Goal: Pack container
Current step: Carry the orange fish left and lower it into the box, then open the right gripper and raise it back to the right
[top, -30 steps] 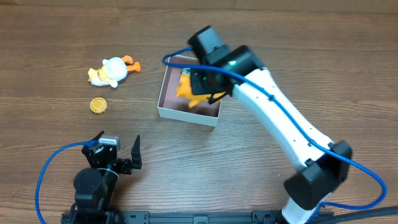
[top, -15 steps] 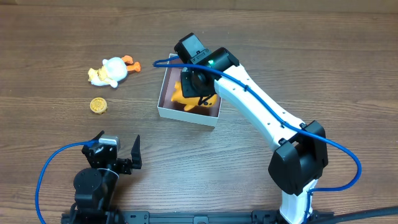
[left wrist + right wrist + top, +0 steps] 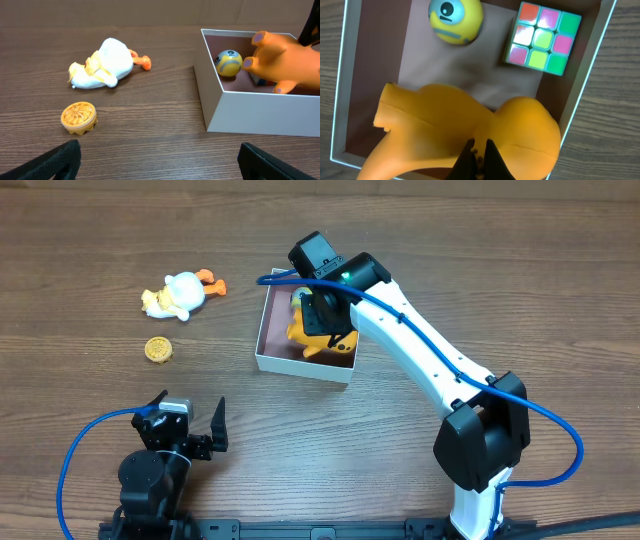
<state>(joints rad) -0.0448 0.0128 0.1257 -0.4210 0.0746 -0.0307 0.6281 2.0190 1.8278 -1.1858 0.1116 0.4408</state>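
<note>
The container (image 3: 268, 345) is a square white-walled box with a pinkish-brown inside, at mid table; it also shows in the left wrist view (image 3: 250, 112) and the right wrist view (image 3: 340, 90). My right gripper (image 3: 479, 157) is shut on an orange rubber toy animal (image 3: 305, 330) and holds it inside the box. The toy shows large in the right wrist view (image 3: 465, 125) and in the left wrist view (image 3: 285, 62). A yellow ball with a face (image 3: 455, 17) and a colour cube (image 3: 542, 37) lie in the box. My left gripper (image 3: 188, 430) is open and empty near the front edge.
A white and yellow plush duck (image 3: 178, 293) lies left of the box, also in the left wrist view (image 3: 105, 70). A small orange round piece (image 3: 158, 349) lies in front of it, also in the left wrist view (image 3: 78, 117). Blue cables trail from both arms.
My right gripper has carried the orange toy down into the box and shifted it slightly right. The left arm has not moved.
</note>
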